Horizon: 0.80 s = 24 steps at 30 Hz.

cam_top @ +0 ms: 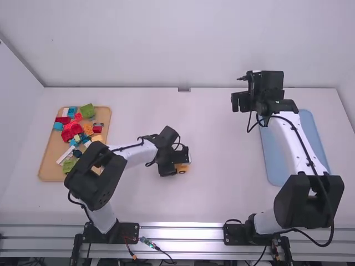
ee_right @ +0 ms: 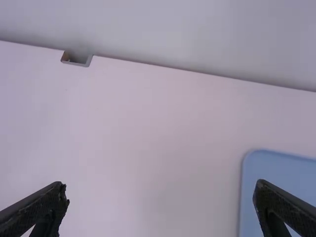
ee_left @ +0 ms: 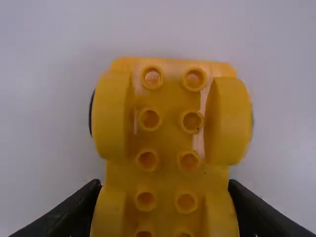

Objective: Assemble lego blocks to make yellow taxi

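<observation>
Yellow fills the left wrist view, where a lego car base with round hollow studs and raised wheel arches sits between the fingers of the left end effector, which is opening; a dark bit of wheel peeks out beside one arch; in the high view the base is down near the middle of the white worktop, mostly hidden under the black fingers.

Open fingers mark the right end effector, which holds nothing; it hangs over the far right part of the worktop, near the pale blue tray.

Tan in colour, another tray lies on the left side of the worktop, loaded with loose lego blocks; among them are a green block at the far end, a cluster of red blocks about midway along, an orange block beside the reds, and a long white piece toward the near end; the left arm partly covers that tray's near right corner.
</observation>
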Available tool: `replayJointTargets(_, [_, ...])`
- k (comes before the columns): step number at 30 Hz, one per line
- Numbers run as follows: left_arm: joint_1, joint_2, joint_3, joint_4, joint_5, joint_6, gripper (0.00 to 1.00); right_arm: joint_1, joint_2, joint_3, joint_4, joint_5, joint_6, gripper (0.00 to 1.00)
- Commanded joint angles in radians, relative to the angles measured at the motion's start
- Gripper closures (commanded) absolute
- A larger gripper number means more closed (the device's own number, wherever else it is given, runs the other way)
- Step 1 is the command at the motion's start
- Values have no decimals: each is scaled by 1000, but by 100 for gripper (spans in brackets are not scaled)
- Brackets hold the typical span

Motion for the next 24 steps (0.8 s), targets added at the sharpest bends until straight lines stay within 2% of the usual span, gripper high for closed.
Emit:
replayJointTargets(1, [3, 0, -21, -1, -12, 5, 12, 1, -29, 28, -2, -2, 1, 1])
replayJointTargets(2, [-2, 0, -24, 3, -13, 4, 4, 1, -29, 28, -2, -1, 1, 1])
replayJointTargets(3, [-2, 0, -24, 1, -13, 5, 1, 1, -29, 28, -2, 1, 2, 1])
replayJointTargets(9, [5, -6, 19, -21, -136, -46, 1, 1, -29, 28, 2, -1, 2, 1])
replayJointTargets(12, [5, -31, 94, -136, -169, -25, 1, 1, -29, 28, 1, 0, 3, 1])
replayJointTargets(17, [13, -78, 250, -368, -102, 114, 1, 1, -29, 28, 2, 0, 4, 1])
replayJointTargets(18, [13, -96, 312, -461, -79, 156, 1, 1, -29, 28, 2, 0, 5, 0])
replayJointTargets(19, [13, -96, 312, -461, -79, 156, 1, 1, -29, 28, 2, 0, 5, 0])
replayJointTargets(22, [36, -114, 431, -576, -137, 157, 1, 1, -29, 28, 1, -2, 4, 1])
replayJointTargets(24, [65, -114, 466, -572, -183, 105, 1, 1, -29, 28, 1, -3, 5, 1])
